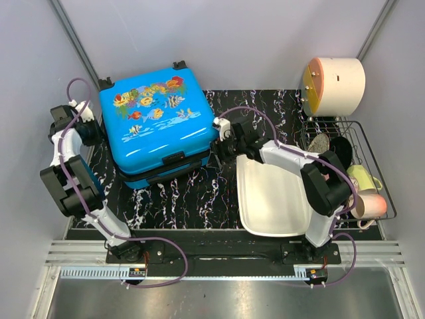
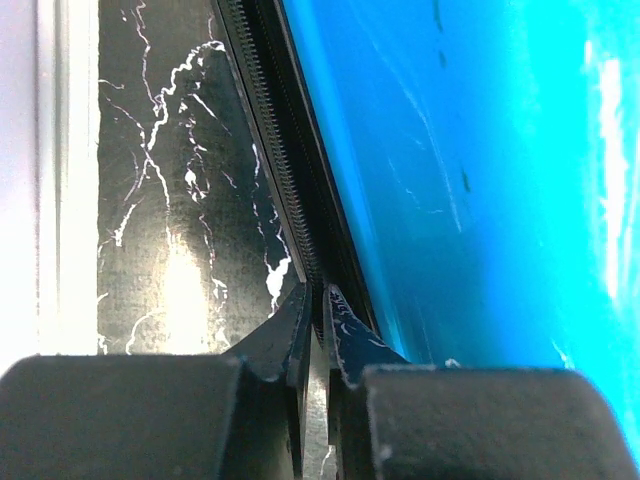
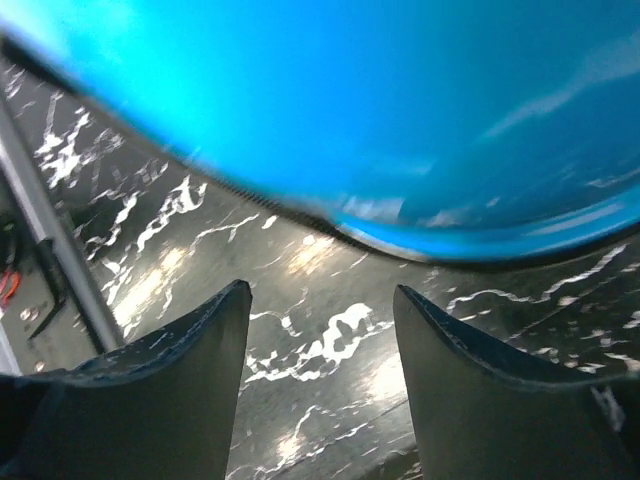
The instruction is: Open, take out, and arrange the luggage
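The luggage [image 1: 156,123] lies flat and closed on the mat at the back left, fish print up. My left gripper [image 1: 98,133] is at its left side. In the left wrist view the luggage [image 2: 480,180] fills the right half, and its black zipper [image 2: 275,150] runs down into my left gripper [image 2: 318,295], which is shut on it. My right gripper [image 1: 216,141] is at the luggage's right front corner. The right wrist view has the right gripper [image 3: 320,295] open over bare mat, just short of the luggage's blue shell [image 3: 400,100], with nothing between the fingers.
A white rectangular basin [image 1: 272,193] lies under the right arm. At the right stands a wire rack [image 1: 382,169] holding cups and dishes, with a cream cylindrical container [image 1: 335,85] behind it. A black marbled mat [image 1: 192,199] covers the table; grey walls stand close behind and to the left.
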